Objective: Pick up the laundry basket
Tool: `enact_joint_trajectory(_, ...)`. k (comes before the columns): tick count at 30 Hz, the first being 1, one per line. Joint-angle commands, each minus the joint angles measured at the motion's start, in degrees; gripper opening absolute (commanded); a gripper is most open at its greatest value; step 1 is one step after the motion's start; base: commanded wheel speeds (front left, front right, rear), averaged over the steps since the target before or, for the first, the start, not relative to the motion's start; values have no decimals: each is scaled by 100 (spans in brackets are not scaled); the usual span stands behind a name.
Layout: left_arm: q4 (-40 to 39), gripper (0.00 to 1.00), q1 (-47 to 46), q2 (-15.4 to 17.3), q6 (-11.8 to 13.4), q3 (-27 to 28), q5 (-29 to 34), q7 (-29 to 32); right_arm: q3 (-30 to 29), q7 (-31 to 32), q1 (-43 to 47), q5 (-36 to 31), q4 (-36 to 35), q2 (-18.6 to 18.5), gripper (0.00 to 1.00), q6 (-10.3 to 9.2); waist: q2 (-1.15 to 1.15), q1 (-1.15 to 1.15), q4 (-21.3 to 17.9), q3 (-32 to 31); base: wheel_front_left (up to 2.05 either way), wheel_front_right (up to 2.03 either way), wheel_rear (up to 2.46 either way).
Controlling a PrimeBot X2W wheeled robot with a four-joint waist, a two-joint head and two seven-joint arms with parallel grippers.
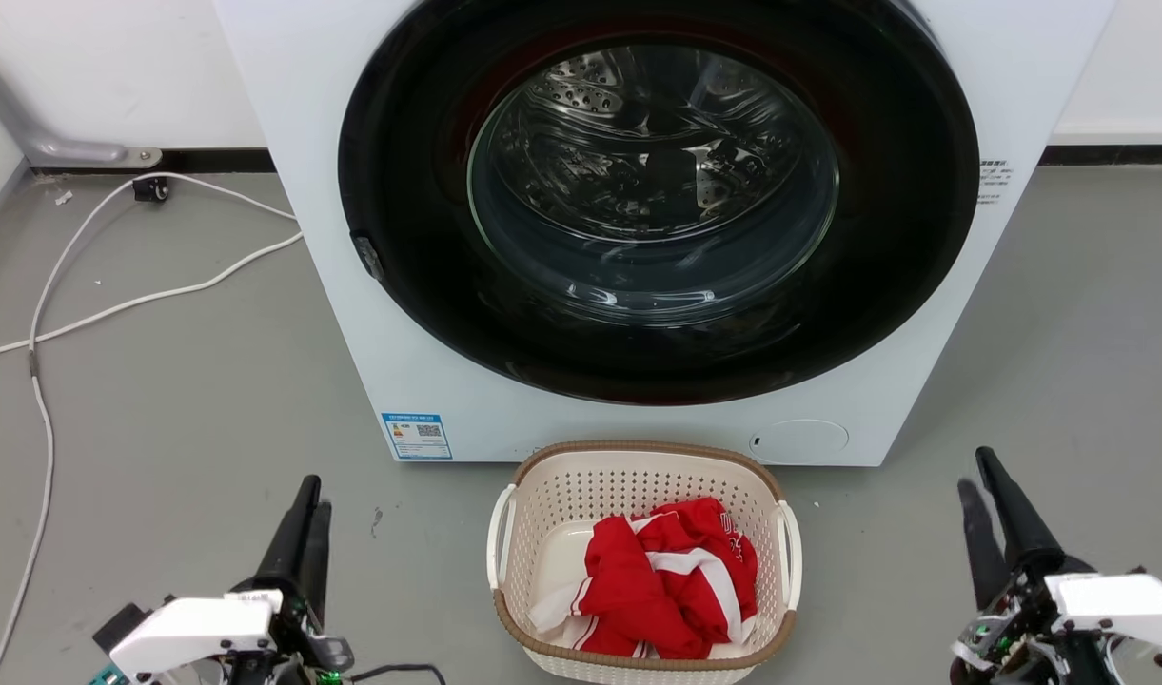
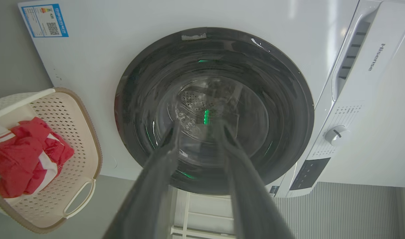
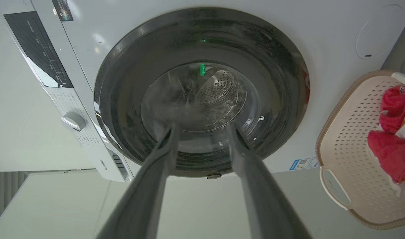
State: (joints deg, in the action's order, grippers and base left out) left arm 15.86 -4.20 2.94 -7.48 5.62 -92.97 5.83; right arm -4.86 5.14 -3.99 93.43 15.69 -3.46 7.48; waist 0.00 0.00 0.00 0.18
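The laundry basket (image 1: 581,490) stands on the grey floor just in front of the washing machine, cream and perforated with a brown rim and white side handles (image 1: 498,538). Red and white clothes (image 1: 666,580) lie inside it. My left gripper (image 1: 314,495) is low at the left, well apart from the basket, open and holding nothing. My right gripper (image 1: 975,471) is at the lower right, also open and apart from the basket. In the left wrist view the left gripper (image 2: 198,127) points at the machine door, with the basket (image 2: 79,132) off to the side. In the right wrist view the right gripper (image 3: 202,127) points the same way, beside the basket (image 3: 348,132).
The white washing machine (image 1: 352,285), with its round dark glass door shut, rises right behind the basket. White cables (image 1: 114,304) run over the floor at the left. Bare grey floor lies on both sides of the basket.
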Motion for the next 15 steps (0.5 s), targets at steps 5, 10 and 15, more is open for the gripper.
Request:
enact_joint_trajectory(5, -214, 100, -86, 22, -1, -97, -8, -150, 104, -144, -40, -59, -215, -15, 100, 0, 0, 0, 0, 3, 0, 0, 0)
enact_joint_trajectory(10, -335, 100, -90, 41, -1, -219, 278, -300, 126, -279, 8, -346, -314, -11, 100, 0, 0, 0, 0, 2, 0, 0, 0)
enact_joint_trajectory(15, -527, 100, -101, 34, -1, -255, 808, -429, 137, -404, 41, -1005, -453, -6, 100, 0, 0, 0, 1, 0, 0, 0, 0)
